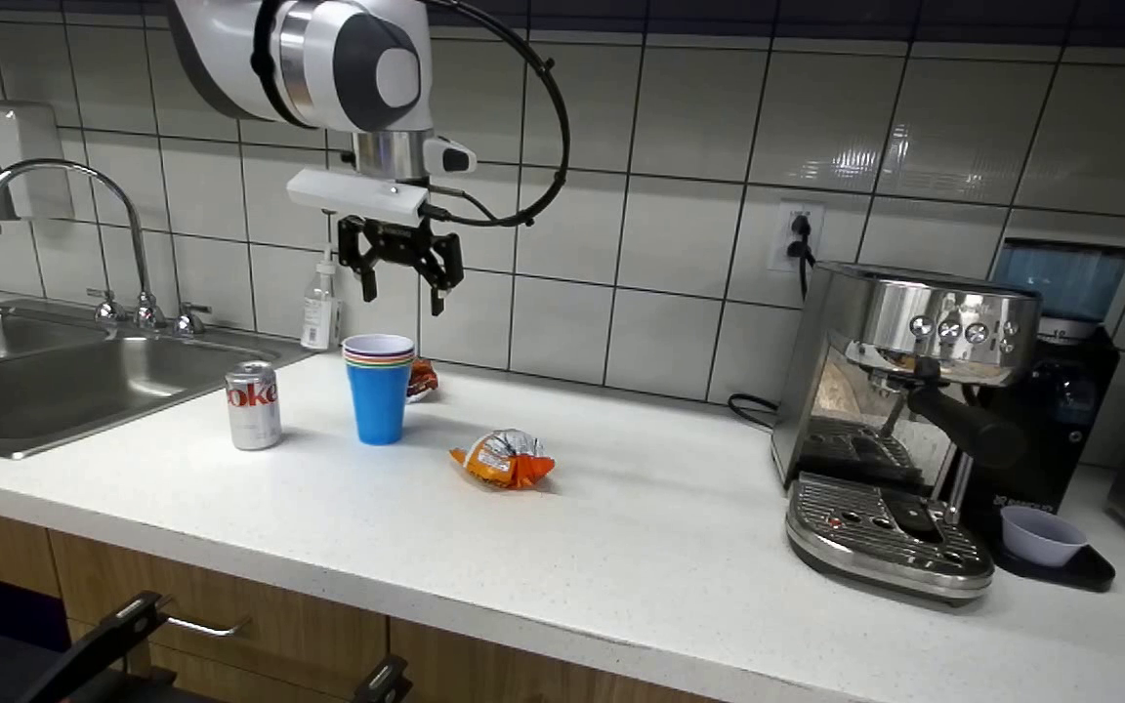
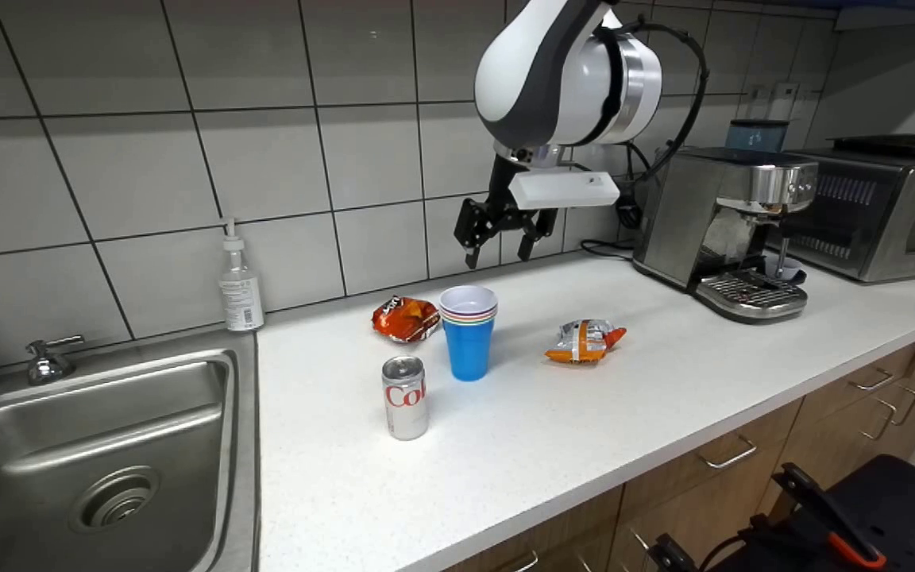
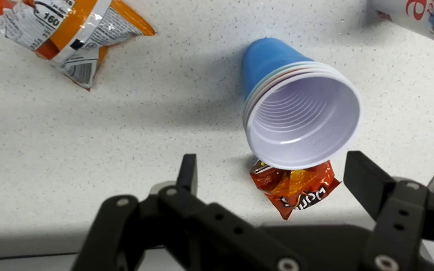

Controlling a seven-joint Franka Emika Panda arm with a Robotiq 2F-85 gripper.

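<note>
In the wrist view my gripper (image 3: 273, 167) stands wide open with nothing between its fingers. Both exterior views put it in the air over the white counter, above the stacked cups (image 1: 379, 391), with a gap between them. The stack is upright, blue outside, with a pale lilac cup innermost. A red-orange chip bag (image 2: 406, 319) lies behind the cups towards the wall; in the wrist view the cup rim hides part of it. An orange and silver snack bag (image 2: 584, 342) lies to one side of the cups. A silver Coke can (image 1: 253, 405) stands upright on their other side.
A steel sink (image 1: 84, 381) with a faucet borders the can's end of the counter. The soap bottle (image 2: 241, 290) stands by the tiled wall. Towards the opposite end are an espresso machine (image 1: 914, 391), a small cup (image 1: 1041, 535) and a microwave (image 2: 886, 214).
</note>
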